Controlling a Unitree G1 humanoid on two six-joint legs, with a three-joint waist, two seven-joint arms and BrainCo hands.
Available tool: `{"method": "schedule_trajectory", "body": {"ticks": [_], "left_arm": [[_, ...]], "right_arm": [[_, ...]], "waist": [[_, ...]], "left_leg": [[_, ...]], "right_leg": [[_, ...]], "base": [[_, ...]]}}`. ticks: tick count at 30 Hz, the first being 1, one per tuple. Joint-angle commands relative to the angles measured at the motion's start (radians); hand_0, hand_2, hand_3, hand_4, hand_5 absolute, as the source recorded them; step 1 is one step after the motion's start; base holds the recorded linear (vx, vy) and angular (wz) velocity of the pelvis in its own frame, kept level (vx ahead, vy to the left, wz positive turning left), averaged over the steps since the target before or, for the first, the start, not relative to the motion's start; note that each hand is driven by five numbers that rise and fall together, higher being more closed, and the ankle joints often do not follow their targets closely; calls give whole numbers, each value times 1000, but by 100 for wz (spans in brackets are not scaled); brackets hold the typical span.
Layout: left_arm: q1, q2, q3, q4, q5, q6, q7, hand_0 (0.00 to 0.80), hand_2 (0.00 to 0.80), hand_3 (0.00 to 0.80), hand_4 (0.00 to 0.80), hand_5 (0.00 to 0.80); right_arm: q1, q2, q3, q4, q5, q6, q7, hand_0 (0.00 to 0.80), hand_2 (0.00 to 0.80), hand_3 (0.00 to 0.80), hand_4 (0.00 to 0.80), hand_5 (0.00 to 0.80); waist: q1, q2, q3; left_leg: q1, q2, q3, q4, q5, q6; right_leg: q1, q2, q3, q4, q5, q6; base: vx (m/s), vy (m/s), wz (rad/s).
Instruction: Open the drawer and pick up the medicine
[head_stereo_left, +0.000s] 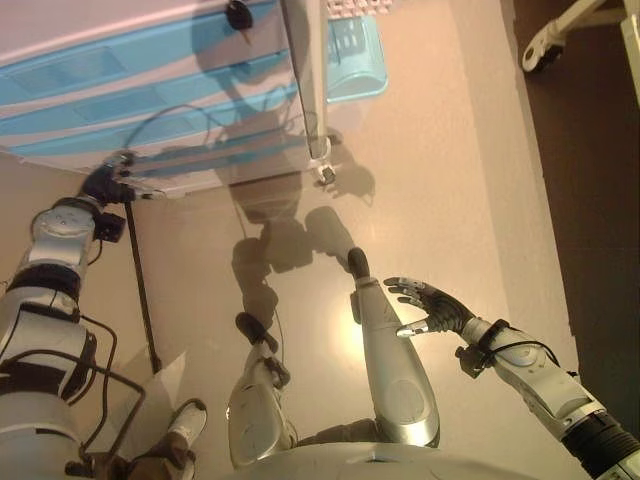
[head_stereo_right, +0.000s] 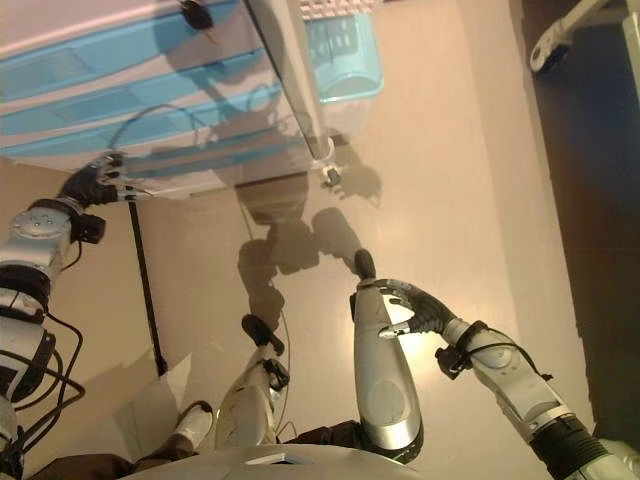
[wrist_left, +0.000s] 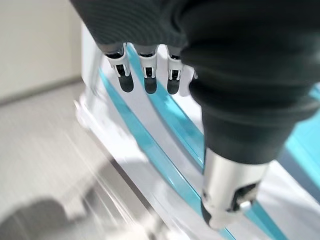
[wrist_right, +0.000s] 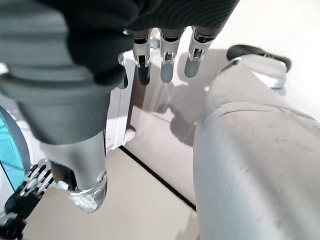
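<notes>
A white cabinet (head_stereo_left: 150, 30) with several translucent blue drawers stands in front of me, all drawers shut. My left hand (head_stereo_left: 108, 182) is at the left end of the lowest drawer (head_stereo_left: 200, 155), fingers relaxed and close to its front. In the left wrist view the fingers (wrist_left: 150, 75) hover over the blue drawer edge (wrist_left: 150, 145) and hold nothing. My right hand (head_stereo_left: 432, 306) is open and empty, low by my side. No medicine shows in any view.
A blue plastic basket (head_stereo_left: 355, 55) stands on the floor right of the cabinet. The cabinet rests on small casters (head_stereo_left: 326, 176). A white wheeled base (head_stereo_left: 550, 42) sits at the far right on darker floor (head_stereo_left: 590, 200).
</notes>
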Motion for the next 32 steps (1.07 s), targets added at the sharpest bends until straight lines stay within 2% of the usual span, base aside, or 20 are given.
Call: {"method": "schedule_trajectory", "body": {"ticks": [1,3,7,13,14,17,22,27,32], "left_arm": [[131,-29,86,-124,-80,-7,-59,0,0,0,0,0],[222,-97,84,-191,-98,-3,-103,0,0,0,0,0],[414,-241,70,-304,-79,53,-128,0,0,0,0,0],[588,-366,64,-348,-90,153,-236,0,0,0,0,0],[624,-397,64,-347,-89,189,-248,0,0,0,0,0],[688,-442,69,-325,-80,224,-280,0,0,0,0,0],[762,-506,84,-248,-100,253,-309,0,0,0,0,0],[789,-542,96,-184,-122,271,-343,0,0,0,0,0],[802,-570,96,-156,-155,282,-369,0,0,0,0,0]], "right_arm": [[46,77,-18,7,-31,26,-27,0,0,0,0,0],[50,100,-26,35,-17,61,-42,0,0,0,0,0],[60,161,-45,109,13,116,-55,0,0,0,0,0],[64,249,-42,222,38,235,-38,0,0,0,0,0],[63,269,-42,260,34,254,-37,0,0,0,0,0],[69,304,-35,317,59,299,-14,0,0,0,0,0],[63,378,-23,454,31,303,12,0,0,0,0,0],[38,430,-18,553,6,299,20,0,0,0,0,0],[18,461,-14,624,7,298,22,0,0,0,0,0]], "waist": [[4,-56,-17],[23,-51,-35],[66,-42,-91],[123,-34,-188],[141,-36,-218],[170,-34,-267],[219,-34,-345],[253,-33,-382],[275,-39,-402]], "left_leg": [[6,-1,-44,220,-99,29],[35,-12,-44,195,-103,36],[104,-47,-52,120,-115,51],[170,-88,-85,39,-133,64],[171,-95,-87,22,-122,74],[189,-108,-107,-2,-119,76],[225,-114,-131,-50,-108,78],[252,-124,-146,-94,-97,78],[259,-134,-141,-95,-106,83]], "right_leg": [[92,10,14,-142,53,23],[129,-5,-2,-168,63,28],[222,-38,-34,-234,86,43],[325,-66,-75,-295,106,54],[342,-70,-88,-315,127,48],[393,-77,-114,-345,129,52],[468,-86,-161,-402,140,61],[522,-89,-204,-457,159,74],[536,-92,-230,-488,178,83]], "base": [[27,16,16],[47,31,16],[68,55,21],[72,74,26],[30,47,29],[42,62,28],[46,37,25],[-10,26,20],[-13,12,4]]}}
